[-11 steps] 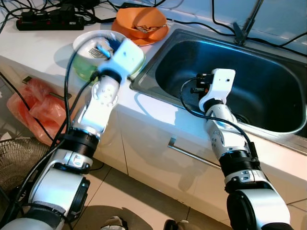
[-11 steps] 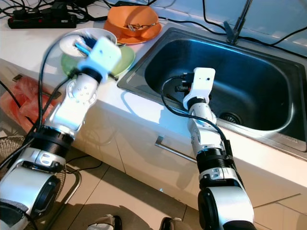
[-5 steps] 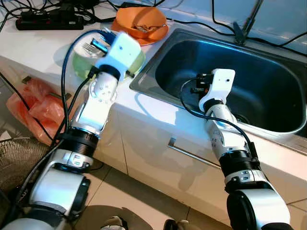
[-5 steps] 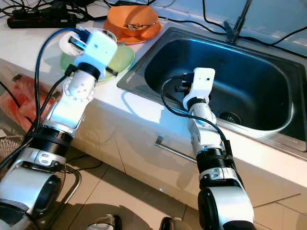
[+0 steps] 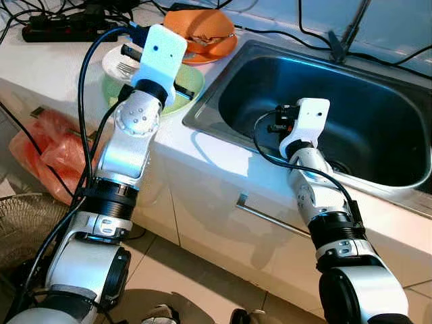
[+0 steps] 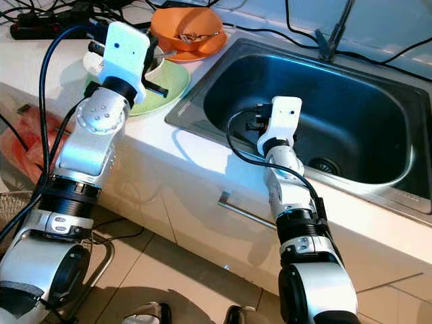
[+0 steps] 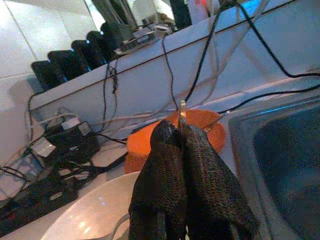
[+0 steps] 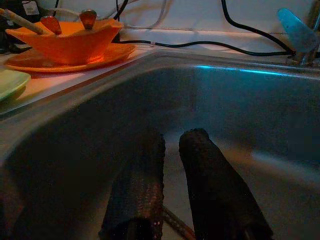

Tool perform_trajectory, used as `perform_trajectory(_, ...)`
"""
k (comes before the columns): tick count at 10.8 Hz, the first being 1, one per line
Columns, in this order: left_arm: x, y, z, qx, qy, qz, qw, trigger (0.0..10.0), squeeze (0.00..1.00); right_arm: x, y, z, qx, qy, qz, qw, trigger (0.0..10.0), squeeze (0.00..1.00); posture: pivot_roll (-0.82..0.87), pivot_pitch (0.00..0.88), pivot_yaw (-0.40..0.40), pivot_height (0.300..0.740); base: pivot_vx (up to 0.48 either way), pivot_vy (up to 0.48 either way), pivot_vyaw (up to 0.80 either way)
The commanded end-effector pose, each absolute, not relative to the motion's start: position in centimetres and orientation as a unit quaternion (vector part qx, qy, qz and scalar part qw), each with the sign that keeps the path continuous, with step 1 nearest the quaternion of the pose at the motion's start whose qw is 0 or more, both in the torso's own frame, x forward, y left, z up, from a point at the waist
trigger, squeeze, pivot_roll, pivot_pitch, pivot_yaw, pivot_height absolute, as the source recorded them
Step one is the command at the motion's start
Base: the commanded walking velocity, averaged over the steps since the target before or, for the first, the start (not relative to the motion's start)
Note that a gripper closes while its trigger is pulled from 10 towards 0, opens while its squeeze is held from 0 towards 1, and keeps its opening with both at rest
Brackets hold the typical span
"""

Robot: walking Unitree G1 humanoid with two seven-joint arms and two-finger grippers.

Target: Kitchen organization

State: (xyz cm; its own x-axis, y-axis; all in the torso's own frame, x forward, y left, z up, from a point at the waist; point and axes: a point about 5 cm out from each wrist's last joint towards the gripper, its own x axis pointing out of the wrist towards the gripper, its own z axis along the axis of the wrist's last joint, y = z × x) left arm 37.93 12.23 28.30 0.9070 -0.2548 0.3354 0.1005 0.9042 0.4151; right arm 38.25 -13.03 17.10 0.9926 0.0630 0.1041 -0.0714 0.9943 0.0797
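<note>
My left gripper (image 7: 181,137), clenched on a thin metal utensil (image 7: 182,111), has lifted clear of the white bowl (image 5: 120,62) below it; my right gripper (image 8: 172,142) hangs slightly parted inside the sink (image 5: 378,128).

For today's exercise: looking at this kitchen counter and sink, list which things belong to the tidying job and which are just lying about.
Part of the job:
left gripper, shut on a thin metal utensil
white bowl
green plate
orange bowl
sink

Lying about:
power strip
black cables
red plastic bag
</note>
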Motion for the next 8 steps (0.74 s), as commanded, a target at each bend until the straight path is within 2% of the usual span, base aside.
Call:
perform_trajectory(1, 37.6, 11.9, 28.7, 0.183, -0.198, -0.110, 0.957, 10.0, 0.00, 38.4, -13.0, 17.0, 0.047, -0.042, 0.033, 0.997, 10.0, 0.00, 0.10, 0.114, -0.050, 0.740, 0.000, 0.000, 0.00)
perform_trajectory(8, 36.9, 12.5, 31.1, 0.158, -0.235, -0.094, 0.954, 10.0, 0.00, 38.5, -12.9, 17.0, 0.046, -0.041, 0.036, 0.997, 10.0, 0.00, 0.11, 0.111, -0.058, 0.740, 0.000, 0.000, 0.00)
